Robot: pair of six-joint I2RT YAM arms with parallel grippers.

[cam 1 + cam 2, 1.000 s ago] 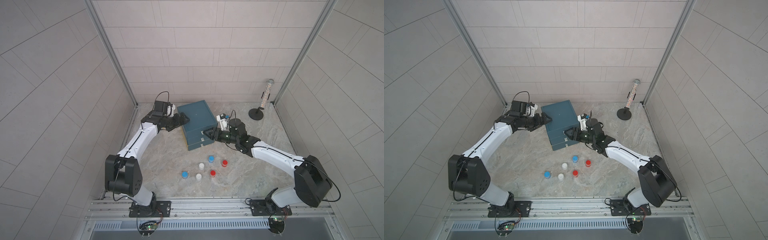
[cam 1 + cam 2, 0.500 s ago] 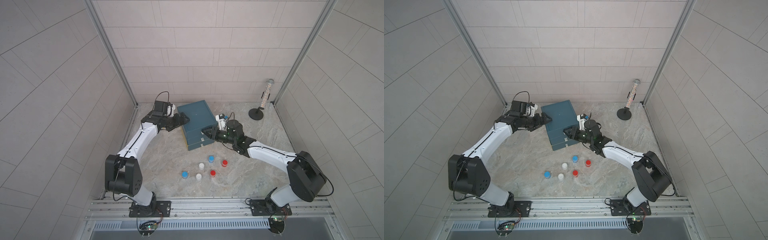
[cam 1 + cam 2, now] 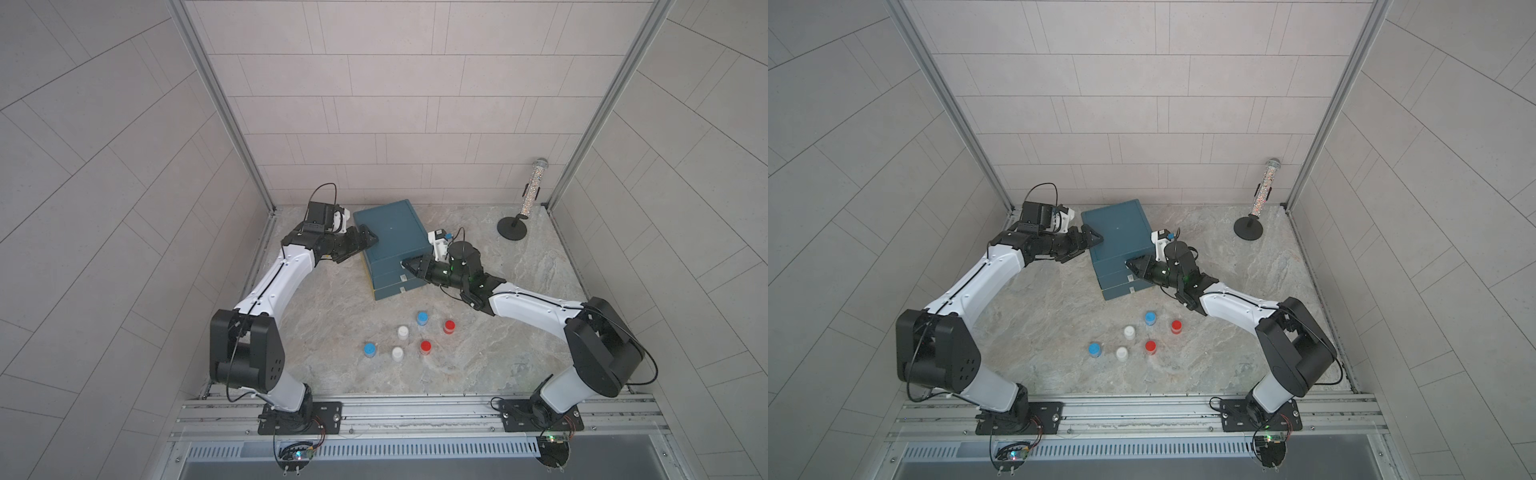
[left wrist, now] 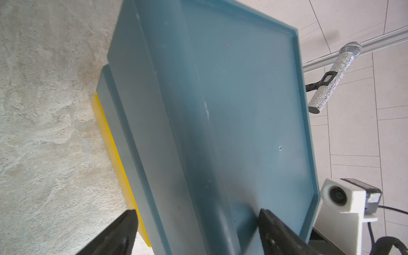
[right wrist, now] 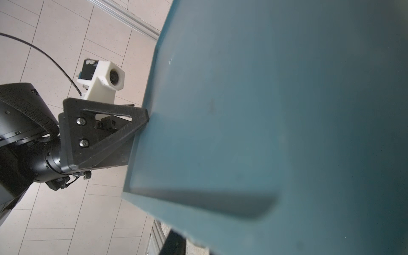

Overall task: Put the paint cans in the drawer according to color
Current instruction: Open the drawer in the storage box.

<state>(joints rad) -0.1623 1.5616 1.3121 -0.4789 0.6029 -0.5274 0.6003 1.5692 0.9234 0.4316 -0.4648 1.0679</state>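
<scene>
Claws at the drawer unit (image 3: 390, 232); six paint cans (image 3: 1129, 331) on the tabletop (image 3: 332, 324).
My left claw (image 3: 368, 241) sits at the unit's top left edge (a yellow strip runs along its base), fingers (image 4: 125, 229) well apart with that edge between them. My right claw (image 3: 406, 265) has its tip at the top drawer's front; blue panel fills that wrist view, so I cannot tell whether its jaws are apart or together. Cans stand clustered in front of the unit, clear of both claws: far blue can (image 3: 422, 318), far red can (image 3: 449, 326), far white can (image 3: 402, 332), near red can (image 3: 425, 346), near white can (image 3: 397, 353), near blue can (image 3: 369, 349). Drawers appear closed.
</scene>
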